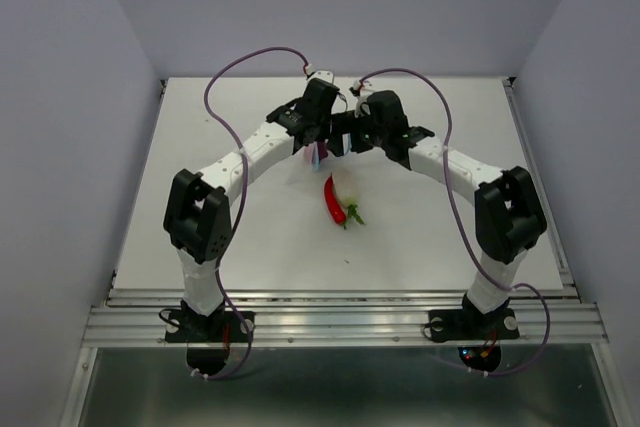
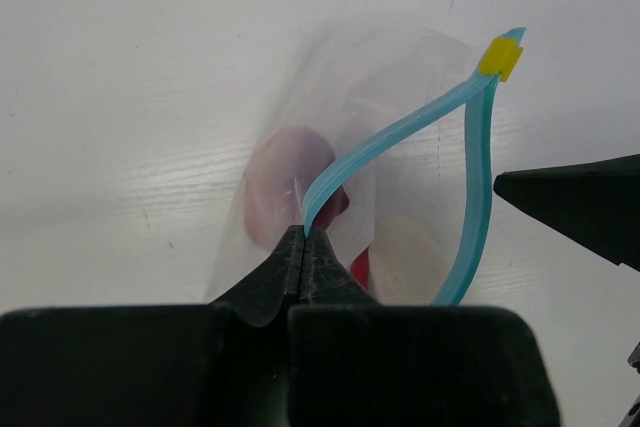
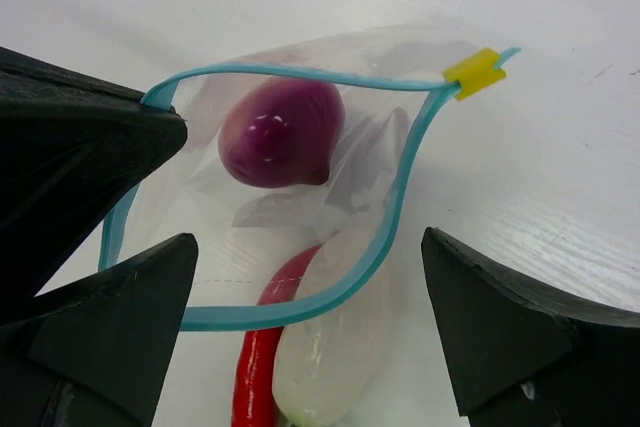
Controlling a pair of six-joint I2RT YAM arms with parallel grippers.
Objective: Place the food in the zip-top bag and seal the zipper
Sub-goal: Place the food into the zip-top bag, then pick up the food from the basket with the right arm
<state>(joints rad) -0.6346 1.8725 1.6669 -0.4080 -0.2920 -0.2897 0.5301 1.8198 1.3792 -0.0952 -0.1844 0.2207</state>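
While the left gripper [image 2: 305,239] is pinching the light-blue zipper [image 2: 400,132] with its jaws fully closed on the strip, it is holding one lip of the zip-top bag [image 3: 365,152] up, and the mouth is gaping into a wide loop over the bench [image 3: 560,97]. The right gripper [image 3: 308,247] is hovering at that mouth with its jaws spread right out, gripping nothing, one finger on either side of the opening.

Inside, the purple ball [image 3: 275,134] is sitting well back in the bag, so that one is counting as done. The red chili [image 3: 258,367] and the white vegetable [image 3: 325,357] are lying side by side, touching, on the bench in front of the bag. Their far ends are showing through the plastic and their near ends are lying clear of it. Those far ends are not truly inside the mouth, merely seen through the bag. From above, the chili is lying wholly outside the bag.

The yellow slider [image 3: 472,72] is sitting at the far end of the zipper, with the track unsealed. By my reckoning one of three is in, two are needing to be picked up and put in, and the sealing is not yet begun.
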